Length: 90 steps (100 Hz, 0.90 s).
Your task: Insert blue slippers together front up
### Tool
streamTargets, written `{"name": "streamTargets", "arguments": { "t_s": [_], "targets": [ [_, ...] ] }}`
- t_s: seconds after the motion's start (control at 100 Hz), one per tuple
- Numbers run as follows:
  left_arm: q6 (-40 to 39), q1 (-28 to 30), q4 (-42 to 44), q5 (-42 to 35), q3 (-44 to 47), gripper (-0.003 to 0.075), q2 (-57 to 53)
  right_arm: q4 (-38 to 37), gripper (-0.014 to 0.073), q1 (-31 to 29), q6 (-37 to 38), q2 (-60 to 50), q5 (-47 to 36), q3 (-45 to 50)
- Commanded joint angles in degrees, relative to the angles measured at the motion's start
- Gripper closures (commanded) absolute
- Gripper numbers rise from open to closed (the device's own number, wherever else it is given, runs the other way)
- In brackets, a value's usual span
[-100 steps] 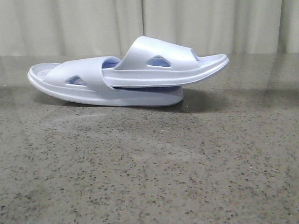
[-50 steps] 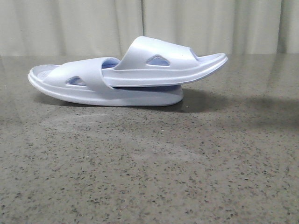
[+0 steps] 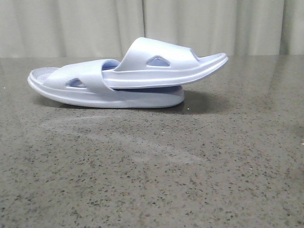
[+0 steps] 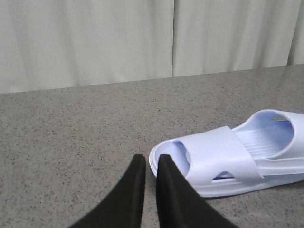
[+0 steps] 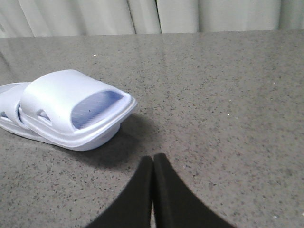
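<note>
The two pale blue slippers lie nested at the back of the table. The lower slipper (image 3: 85, 92) rests flat. The upper slipper (image 3: 161, 66) has one end pushed under the lower one's strap, and its other end overhangs to the right. Neither gripper shows in the front view. My left gripper (image 4: 151, 157) is empty, its fingers nearly together, just short of the lower slipper's (image 4: 223, 152) near end. My right gripper (image 5: 153, 156) is shut and empty, a short way from the upper slipper's (image 5: 71, 99) overhanging end.
The speckled grey stone table (image 3: 156, 166) stretches in front of the slippers. A pale curtain (image 3: 71, 23) hangs behind the table's far edge.
The upper slipper's overhanging end has shifted slightly left, further under the lower strap. Faint shadows at the table's sides have faded.
</note>
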Motion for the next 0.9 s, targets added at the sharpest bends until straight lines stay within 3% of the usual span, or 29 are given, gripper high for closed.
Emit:
{"name": "streamTargets", "arguments": {
  "t_s": [0.0,0.2,0.89],
  "targets": [
    [0.2,-0.5,-2.4,-0.5,1.7,0.0705,-3.6,0.5,0.0671,-0.1,-0.4,-4.0,-3.2,1.6],
    [0.2,-0.5,-5.2,-2.4,5.3,0.0705,-10.2,3.5,0.0672,-0.1,-0.4,-8.0,-6.1,5.6],
    [0.2,-0.5,-6.4,-3.2,5.3,0.0705,-10.4,3.5,0.0673,-0.1,-0.4,-8.0,-5.9,6.6]
  ]
}}
